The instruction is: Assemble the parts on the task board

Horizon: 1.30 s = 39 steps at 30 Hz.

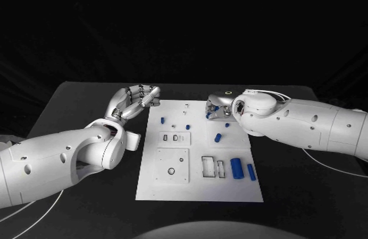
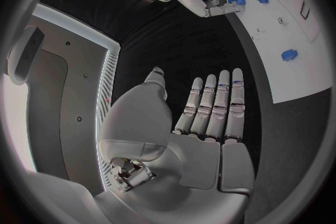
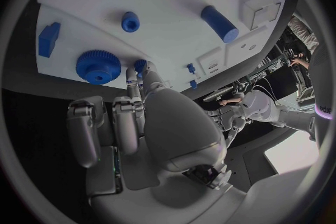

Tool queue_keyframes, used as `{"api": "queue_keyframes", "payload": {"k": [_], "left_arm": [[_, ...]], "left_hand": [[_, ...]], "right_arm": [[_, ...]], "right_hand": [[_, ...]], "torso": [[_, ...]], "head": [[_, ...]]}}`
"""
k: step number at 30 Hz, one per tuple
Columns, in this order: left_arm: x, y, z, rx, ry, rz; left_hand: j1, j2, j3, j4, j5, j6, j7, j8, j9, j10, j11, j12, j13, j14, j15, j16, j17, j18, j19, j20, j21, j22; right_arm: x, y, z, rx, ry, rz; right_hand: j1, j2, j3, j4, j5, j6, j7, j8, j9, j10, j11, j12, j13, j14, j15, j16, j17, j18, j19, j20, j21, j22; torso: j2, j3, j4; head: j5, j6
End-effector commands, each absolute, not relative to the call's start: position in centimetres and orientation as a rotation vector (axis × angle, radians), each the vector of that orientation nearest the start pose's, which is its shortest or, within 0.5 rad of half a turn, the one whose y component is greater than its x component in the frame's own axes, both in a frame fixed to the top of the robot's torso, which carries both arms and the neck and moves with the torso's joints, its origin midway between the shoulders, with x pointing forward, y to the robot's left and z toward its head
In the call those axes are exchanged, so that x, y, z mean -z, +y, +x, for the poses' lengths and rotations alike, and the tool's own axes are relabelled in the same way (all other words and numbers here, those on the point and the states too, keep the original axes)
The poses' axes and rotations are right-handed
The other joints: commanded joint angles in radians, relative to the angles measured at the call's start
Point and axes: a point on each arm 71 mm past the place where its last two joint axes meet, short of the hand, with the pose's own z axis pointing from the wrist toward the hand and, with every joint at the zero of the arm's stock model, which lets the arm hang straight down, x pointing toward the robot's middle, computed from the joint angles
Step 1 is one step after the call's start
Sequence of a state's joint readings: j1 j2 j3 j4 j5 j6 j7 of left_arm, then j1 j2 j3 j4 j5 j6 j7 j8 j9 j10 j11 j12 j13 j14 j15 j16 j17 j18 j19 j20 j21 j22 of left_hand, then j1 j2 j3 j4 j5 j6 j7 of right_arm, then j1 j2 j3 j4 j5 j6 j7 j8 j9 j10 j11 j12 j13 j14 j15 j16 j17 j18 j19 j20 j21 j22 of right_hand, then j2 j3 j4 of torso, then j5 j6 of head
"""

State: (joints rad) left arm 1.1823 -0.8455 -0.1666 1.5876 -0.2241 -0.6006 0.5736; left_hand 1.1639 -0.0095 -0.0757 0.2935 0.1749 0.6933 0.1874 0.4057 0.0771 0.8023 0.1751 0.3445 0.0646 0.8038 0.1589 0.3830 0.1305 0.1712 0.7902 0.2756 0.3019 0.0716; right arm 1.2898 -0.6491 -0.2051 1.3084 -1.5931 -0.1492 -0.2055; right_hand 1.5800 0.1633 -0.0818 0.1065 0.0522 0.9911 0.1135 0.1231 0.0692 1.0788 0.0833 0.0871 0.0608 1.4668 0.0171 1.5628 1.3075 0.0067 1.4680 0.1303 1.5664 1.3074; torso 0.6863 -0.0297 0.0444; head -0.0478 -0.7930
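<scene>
Right hand (image 1: 217,110) sits at the far edge of the task board (image 1: 199,188), its fingers curled down beside the blue gear (image 3: 98,66) near that corner. From my right wrist view one fingertip reaches a small blue part just beside the gear, but I cannot tell whether anything is pinched or merely touched. My left hand (image 1: 136,102) hovers off the board's far left corner, fingers straight, side by side and holding nothing.

I judge this to be an early pick at the far edge, with most parts still loose on the board: a short blue peg (image 1: 218,138) mid-board and a large blue cylinder (image 1: 237,168) with a slimmer blue bar (image 1: 251,172) just beside it near the right edge. The next move calls for a firm pinch and a clean lift off the surface.

Both the cylinder and the bar lie flat, long axes running near-to-far along the board.
</scene>
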Motion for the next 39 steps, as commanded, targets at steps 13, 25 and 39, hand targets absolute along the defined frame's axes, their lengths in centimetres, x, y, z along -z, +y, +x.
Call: {"api": "queue_keyframes", "payload": {"k": [13, 25, 39], "left_arm": [[20.6, 20.1, 45.8, 1.361, 1.326, -0.790], [20.6, 20.2, 45.9, 1.359, 1.324, -0.790], [20.5, 19.9, 45.8, 1.364, 1.322, -0.787]], "left_hand": [[0.000, 0.011, -0.008, -0.001, -0.004, 0.009, 0.035, -0.007, 0.002, 0.001, 0.004, -0.003, 0.000, -0.007, 0.000, -0.005, 0.001, 0.011, -0.008, -0.002, -0.006, -0.001], [0.003, 0.014, -0.008, -0.001, -0.004, 0.011, 0.035, -0.009, 0.002, 0.002, 0.004, -0.004, 0.000, -0.011, 0.001, -0.006, 0.001, 0.011, -0.009, -0.001, -0.008, -0.001], [0.004, 0.015, -0.009, -0.001, -0.003, 0.011, 0.035, -0.010, 0.002, 0.002, 0.004, -0.004, 0.000, -0.012, 0.001, -0.006, 0.001, 0.011, -0.010, -0.001, -0.008, -0.002]], "right_arm": [[21.6, -16.8, 51.4, -0.404, 1.740, -0.384], [19.8, -16.1, 51.7, -0.519, 1.530, -0.297], [19.7, -13.9, 53.0, -0.532, 1.517, -0.314]], "right_hand": [[0.038, 0.020, 0.058, -0.007, -0.001, 0.081, -0.005, 0.013, 0.015, 0.090, -0.019, -0.007, 0.000, 0.101, -0.016, 0.006, 0.247, -0.007, 0.103, -0.015, 0.004, 0.263], [0.033, 0.012, 0.060, -0.002, -0.001, 0.081, -0.002, 0.009, 0.014, 0.091, -0.015, -0.015, -0.001, 0.101, -0.013, 0.006, 0.249, -0.007, 0.103, -0.014, 0.004, 0.263], [0.035, 0.009, 0.064, -0.002, 0.000, 0.082, -0.001, 0.007, 0.014, 0.091, -0.012, -0.020, -0.001, 0.102, -0.011, 0.007, 0.255, -0.007, 0.103, -0.013, 0.004, 0.263]], "torso": [[-0.002, 0.0000, 0.0019], [-0.001, -0.0005, 0.0014], [0.008, -0.0015, 0.0125]], "head": [[0.006, 0.004], [0.011, 0.007], [0.019, 0.015]]}}
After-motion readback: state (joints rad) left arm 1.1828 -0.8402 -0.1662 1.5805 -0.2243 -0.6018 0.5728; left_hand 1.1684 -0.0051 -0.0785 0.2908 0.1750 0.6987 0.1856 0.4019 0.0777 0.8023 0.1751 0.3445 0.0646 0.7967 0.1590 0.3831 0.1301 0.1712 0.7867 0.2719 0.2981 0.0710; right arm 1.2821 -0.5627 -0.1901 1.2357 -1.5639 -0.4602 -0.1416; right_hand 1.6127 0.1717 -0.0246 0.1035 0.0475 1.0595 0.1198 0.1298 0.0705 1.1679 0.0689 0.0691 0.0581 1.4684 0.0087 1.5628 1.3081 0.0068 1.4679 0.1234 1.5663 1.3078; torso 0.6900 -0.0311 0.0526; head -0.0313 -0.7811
